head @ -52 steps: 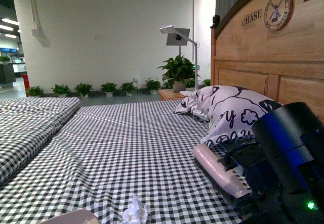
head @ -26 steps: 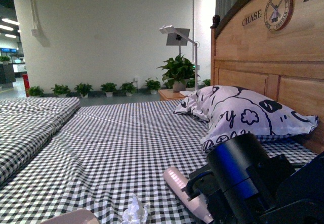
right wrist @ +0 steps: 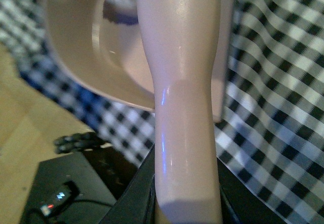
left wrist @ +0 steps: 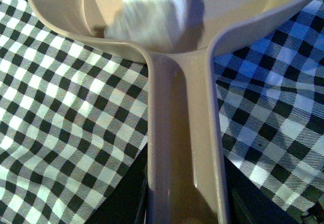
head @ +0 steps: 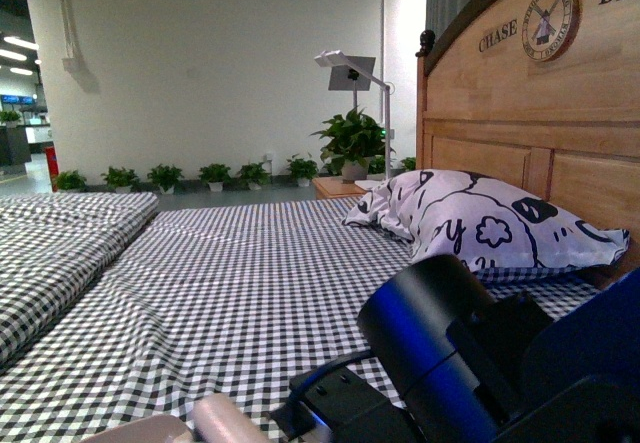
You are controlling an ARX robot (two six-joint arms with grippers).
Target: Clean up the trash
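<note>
– Left gripper first: what is it doing?
– It is clamping the handle of the pale pinkish dustpan, with its dark jaws pressing in from both sides, so it is nearly closed around it.
– And the right gripper?
– It is gripping the smooth pale handle of the brush in the same way, jaws tight against it. The bristles are not showing in any view.
– Where is the trash sitting?
– It is lying inside the pan of the dustpan, near the back wall where the handle is joining. It is showing as a small crumpled whitish scrap, slightly see-through and blurred in the left wrist view. In the front view the picture's edge is cutting off that spot.
– What is everything resting on?
– The dustpan is lying on the black-and-white checked bed sheet.
– Is any writing showing?
– The wooden headboard is carrying "CHASE", then a round windmill emblem, then "DR" running off the picture's edge. The emblem's small lettering is too fine to read. The white pillow is leaning against the headboard and showing black doodle letters that I cannot make out.
</note>
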